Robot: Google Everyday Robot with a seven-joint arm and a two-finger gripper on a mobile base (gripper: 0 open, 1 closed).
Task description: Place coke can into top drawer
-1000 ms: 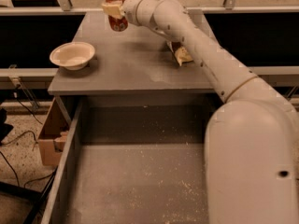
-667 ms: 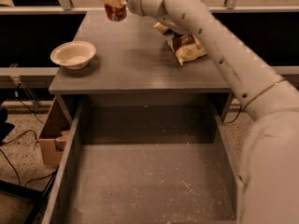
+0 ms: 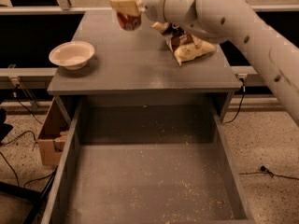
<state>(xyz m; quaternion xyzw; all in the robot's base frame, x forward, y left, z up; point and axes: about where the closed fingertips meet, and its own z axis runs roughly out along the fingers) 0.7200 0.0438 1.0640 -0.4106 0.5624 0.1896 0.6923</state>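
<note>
The gripper (image 3: 125,4) hangs high over the far part of the countertop (image 3: 140,71), its jaws clenched around the middle of the coke can (image 3: 129,21), so the can rides in the air with its silver top above the jaws and its red base showing below them. The top drawer (image 3: 223,160) stands pulled out, well below the jaws and a long way toward the camera from them.

That long carry is the main risk. The grip covers only a band of a smooth round can (a slick surface, by the look of it), and a quick swing could let it slip or tilt. Dropped early, it would land on the countertop directly beneath the jaws and could roll off.

The chip bag (image 3: 189,48) lies just beside the jaws, under the arm, and a low sweep might drag it. The bowl (image 3: 71,55) sits below the jaws on the opposite side, well apart, and looks safer. Letting go too high over the drawer could make the can bounce or tip.
</note>
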